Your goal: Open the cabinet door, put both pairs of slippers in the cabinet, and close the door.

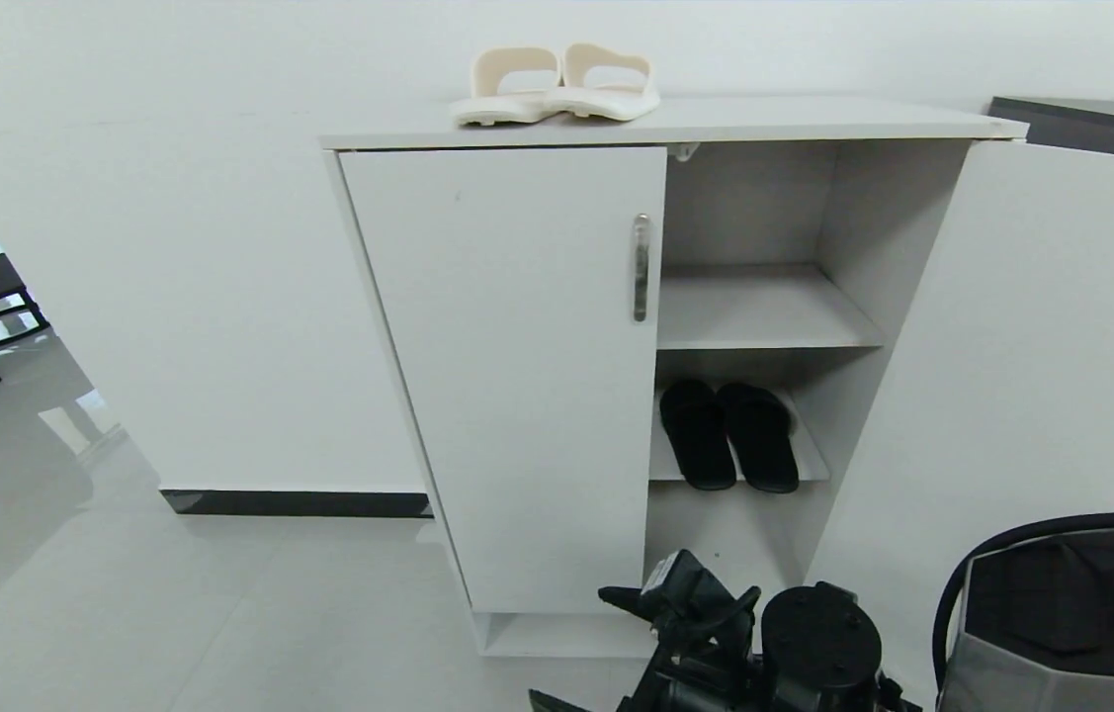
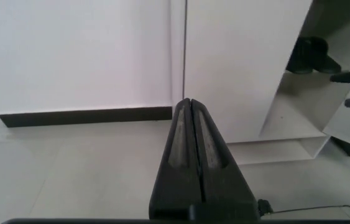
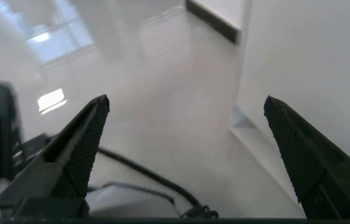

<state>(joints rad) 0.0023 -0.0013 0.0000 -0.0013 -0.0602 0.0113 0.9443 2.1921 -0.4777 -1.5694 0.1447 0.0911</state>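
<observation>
Your left gripper (image 2: pixel 189 106) is closed on nothing and your right gripper (image 3: pixel 186 109) is spread wide and empty. Both are low before the cabinet (image 1: pixel 502 396). The black slippers (image 1: pixel 728 435) are shelved. The cream slippers (image 1: pixel 557 87) lie on top near the front edge. A careless reach risks knocking them off or striking the open door (image 1: pixel 1031 396).

Bright even light, window glare on floor (image 1: pixel 72 593)

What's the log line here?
right door open | left door closed | black slippers on lower shelf | cream slippers on cabinet top | left gripper shut, empty | right gripper open, empty
</observation>
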